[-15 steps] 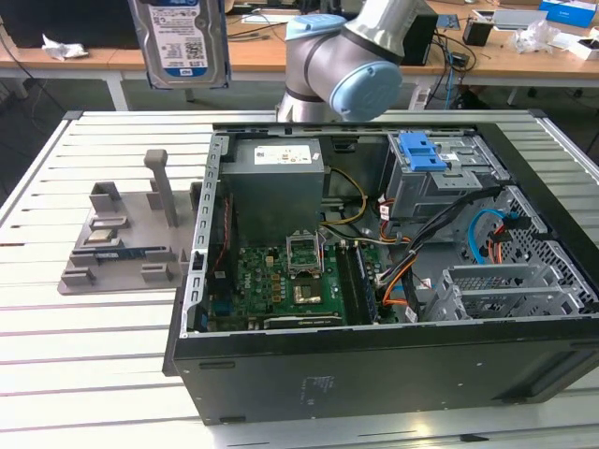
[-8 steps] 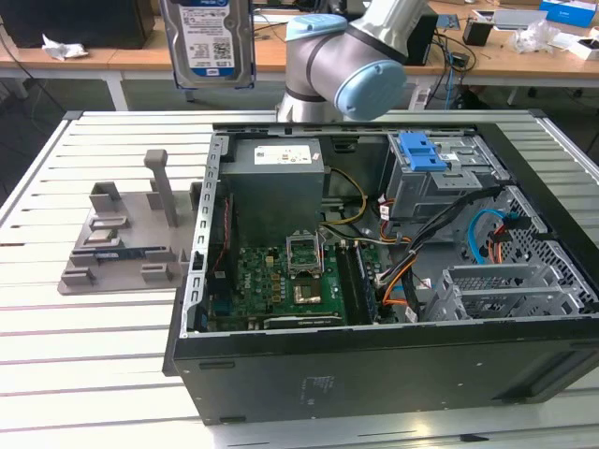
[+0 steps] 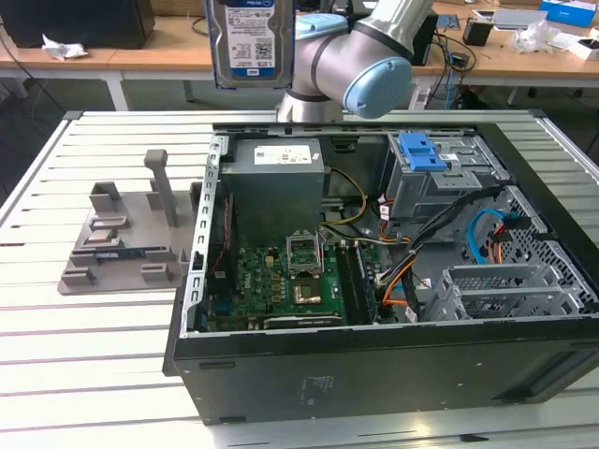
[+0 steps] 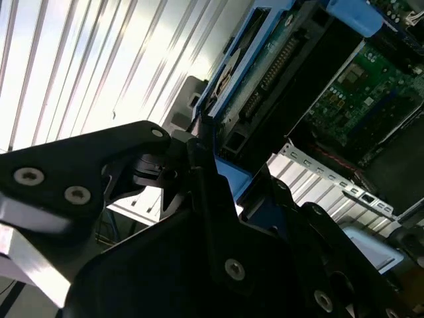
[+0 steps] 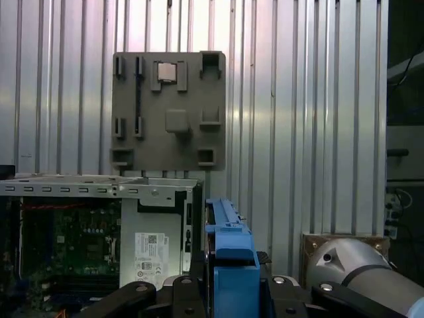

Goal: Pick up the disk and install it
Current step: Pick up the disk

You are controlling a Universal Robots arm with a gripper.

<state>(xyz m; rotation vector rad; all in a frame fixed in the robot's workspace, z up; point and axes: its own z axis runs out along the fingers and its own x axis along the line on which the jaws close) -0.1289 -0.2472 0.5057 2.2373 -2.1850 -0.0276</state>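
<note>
I read claw [image 5: 230, 288] clamped on disk [image 3: 249, 42], high beside open case [image 3: 374, 374]. Judge disk dense, rigid, shock-fragile; blue side rails best hold.

The case [image 3: 374, 374] lies on the table [image 3: 56, 374], with a holder [image 3: 122, 238] just beside it at the exterior view's left. The disk [image 3: 251, 42] hangs high above the case's far edge, behind the power supply [image 3: 278, 182].
</note>
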